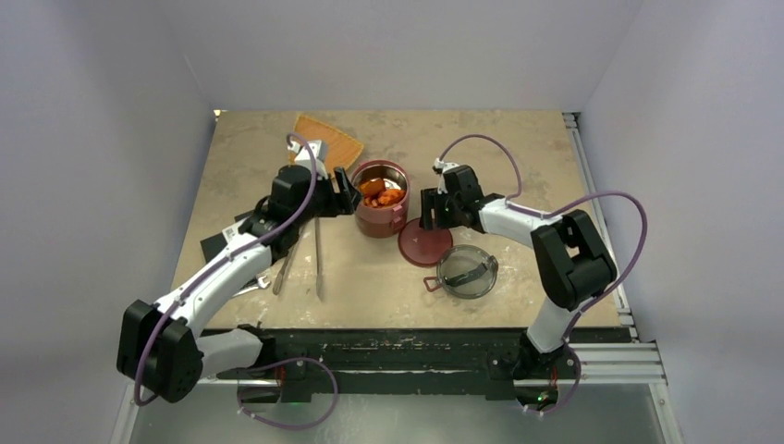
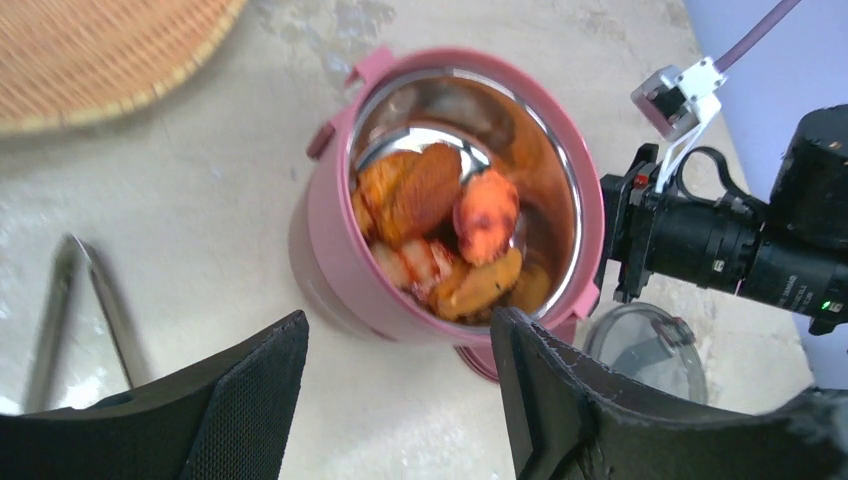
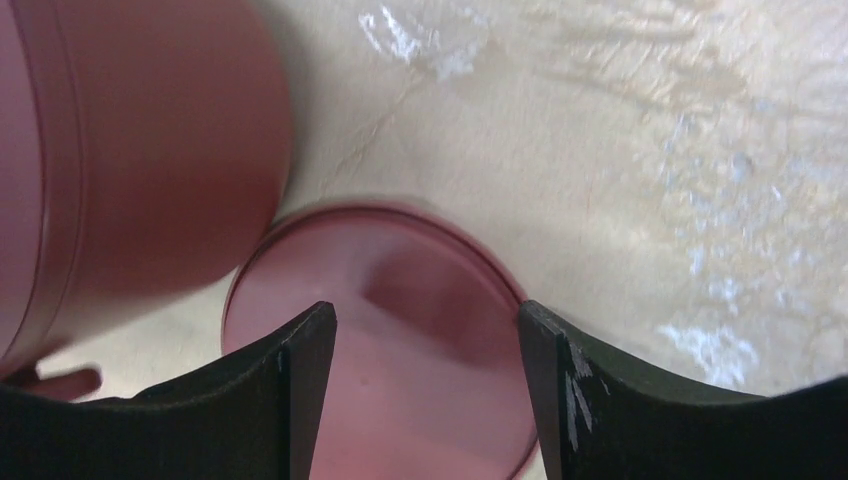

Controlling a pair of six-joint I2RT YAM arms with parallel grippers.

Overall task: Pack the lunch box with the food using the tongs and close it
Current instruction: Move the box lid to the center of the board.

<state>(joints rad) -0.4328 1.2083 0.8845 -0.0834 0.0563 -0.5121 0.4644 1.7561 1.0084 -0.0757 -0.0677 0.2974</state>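
The dark-red lunch box [image 1: 380, 209] stands mid-table with its top bowl [image 2: 330, 240] uncovered and full of orange and red food [image 2: 450, 240]. Just left of the box hangs my left gripper [image 1: 349, 197], open and empty, its fingers [image 2: 560, 400] near the bowl's rim. A flat dark-red disc lid [image 1: 423, 244] lies on the table right of the box. Above that lid [image 3: 420, 370] my right gripper [image 3: 425, 330] stands open, empty. The smoky clear top lid [image 1: 468, 270] rests nearer the front. The silvery tongs [image 1: 318, 259] lie flat on the table, left of the box.
An orange fan-shaped tray [image 1: 325, 141] lies at the back left. A short silver wrench [image 1: 284, 268] and a dark flat object [image 1: 226, 243] lie under the left arm. A rail [image 1: 592, 194] runs along the table's right edge.
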